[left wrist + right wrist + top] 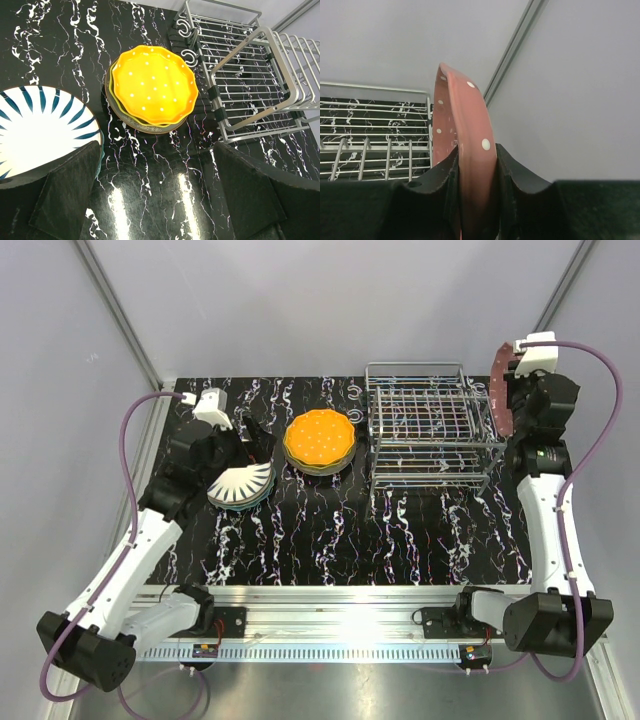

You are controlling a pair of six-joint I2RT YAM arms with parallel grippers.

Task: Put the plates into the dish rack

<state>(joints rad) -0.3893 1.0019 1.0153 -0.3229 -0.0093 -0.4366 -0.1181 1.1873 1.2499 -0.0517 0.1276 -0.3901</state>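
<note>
Fingers [447, 175] of right gripper [476, 152] clamped pink dotted plate [462, 115] on edge; arm raised beside right end of dish rack [425, 425]. Left gripper [157, 155] spread wide, wrist angled down over rim of striped plate [35, 125].

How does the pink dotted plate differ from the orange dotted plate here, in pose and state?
The pink plate stands on edge, clamped between the right gripper's fingers; the orange plate lies flat and ungripped. Pink is held up beside the dish rack's right end; orange tops a stack on the table. Both are dotted white, and neither is in the rack yet.
</note>
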